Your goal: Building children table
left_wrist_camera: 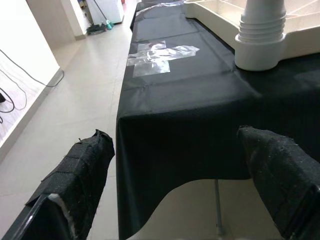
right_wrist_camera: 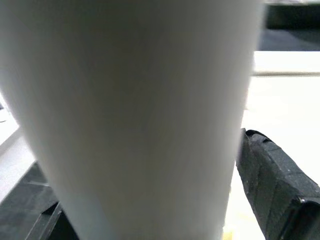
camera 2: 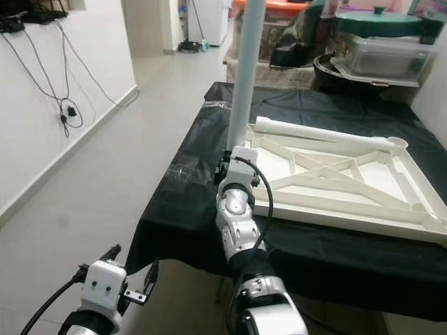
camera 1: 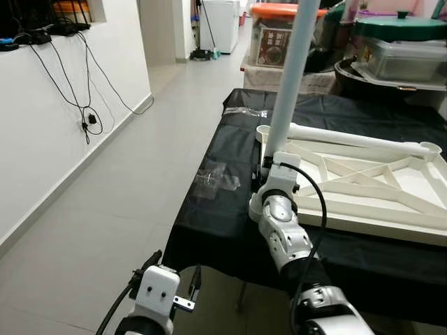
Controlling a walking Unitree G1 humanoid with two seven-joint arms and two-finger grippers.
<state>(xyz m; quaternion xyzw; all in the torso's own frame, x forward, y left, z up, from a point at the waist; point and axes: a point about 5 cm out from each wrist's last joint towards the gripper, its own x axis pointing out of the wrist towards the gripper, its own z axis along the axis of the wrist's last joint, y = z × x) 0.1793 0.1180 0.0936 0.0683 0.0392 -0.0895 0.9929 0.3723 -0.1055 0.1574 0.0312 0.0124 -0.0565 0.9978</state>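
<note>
The white table top [camera 1: 412, 185] lies upside down on the black-clothed table [camera 1: 230, 223]. A white table leg [camera 1: 292, 77] stands upright in its near-left corner socket. My right gripper [camera 1: 268, 166] is shut on this leg just above the socket; the right wrist view has the leg [right_wrist_camera: 135, 110] close up beside one black finger [right_wrist_camera: 272, 185]. A second leg [camera 1: 356, 138] lies along the far side of the top. My left gripper [camera 1: 173, 269] is held open just off the table's near-left corner, and its wrist view looks at the leg's base [left_wrist_camera: 260, 30].
Crumpled clear plastic [camera 1: 216, 178] lies on the cloth near the left edge. Storage boxes [camera 1: 276, 35] and a green-lidded pot [camera 1: 401, 28] crowd the far end. Left of the table runs tiled floor [camera 1: 140, 181] along a white wall with hanging cables [camera 1: 87, 115].
</note>
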